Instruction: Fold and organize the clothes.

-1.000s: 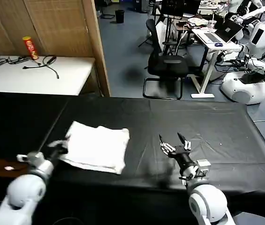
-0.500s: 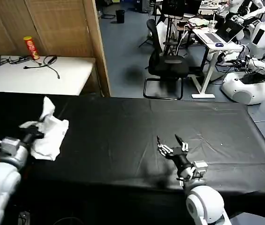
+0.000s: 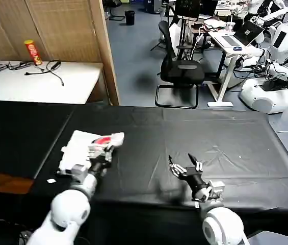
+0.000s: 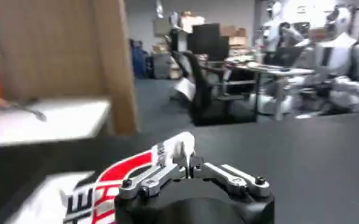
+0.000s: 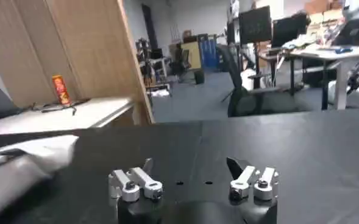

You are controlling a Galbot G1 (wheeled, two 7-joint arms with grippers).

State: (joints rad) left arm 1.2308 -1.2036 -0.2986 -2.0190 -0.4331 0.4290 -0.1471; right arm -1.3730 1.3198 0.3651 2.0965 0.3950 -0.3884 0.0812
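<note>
the black table [image 3: 225, 132] filled the middle and lower part of the head view, with a white tabletop [image 3: 42, 81] above it in the upper left of the frame, carrying black cables [image 3: 52, 69] and a red can [image 3: 32, 51]. a black office chair [image 3: 182, 69] stood on the blue floor at the upper centre.

the white t-shirt [image 3: 85, 150] lay bunched in the lower left of the head view, on the black table near its left edge, with red and black print turned up at its right end. the left gripper [image 3: 100, 152] was at that printed end of the t-shirt, its jaws pinched together on a raised fold of the cloth; in the left wrist view the fold [image 4: 176, 149] stood up between the fingers [image 4: 161, 176], red and black lettering beside it.

the right gripper [image 3: 184, 166] rested low over bare table at the lower centre-right of the head view, well apart from the t-shirt, its jaws spread wide with nothing between them, as the right wrist view [image 5: 191, 173] also showed.
</note>
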